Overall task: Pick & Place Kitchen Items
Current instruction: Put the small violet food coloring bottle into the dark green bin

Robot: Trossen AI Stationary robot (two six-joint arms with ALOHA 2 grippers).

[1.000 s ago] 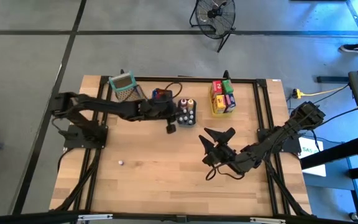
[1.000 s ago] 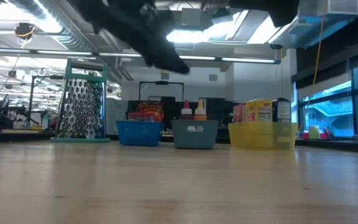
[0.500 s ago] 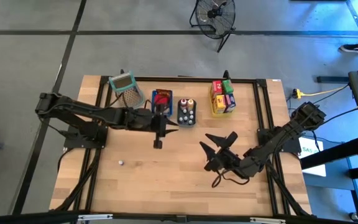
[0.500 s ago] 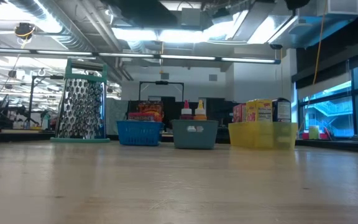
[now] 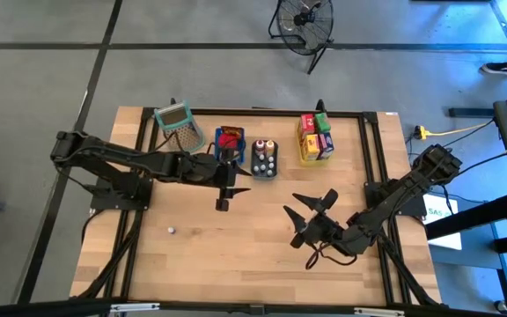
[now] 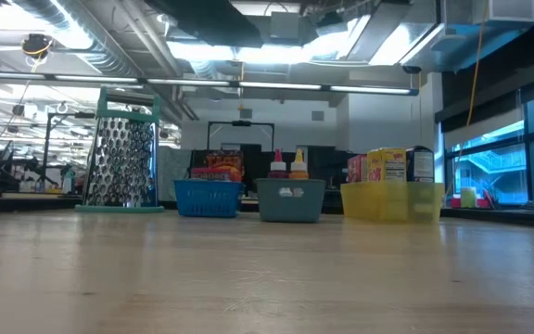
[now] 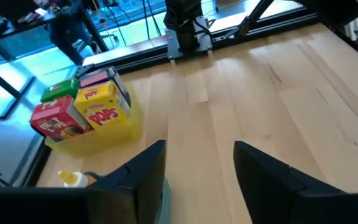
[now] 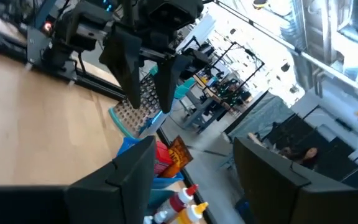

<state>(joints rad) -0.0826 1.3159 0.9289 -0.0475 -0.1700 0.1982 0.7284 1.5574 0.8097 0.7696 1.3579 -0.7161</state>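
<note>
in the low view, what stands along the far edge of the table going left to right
box grater → blue tray holding red packets → grey tray with two capped bottles → yellow tray with cartons

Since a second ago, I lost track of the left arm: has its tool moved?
Yes. The left tool has pulled back from beside the grey tray and now sits in front of the blue tray, open and empty.

The tiny white object [image 5: 172,230] lying alone on the wooden tabletop [image 5: 236,246] is too small to identify from above.
</note>
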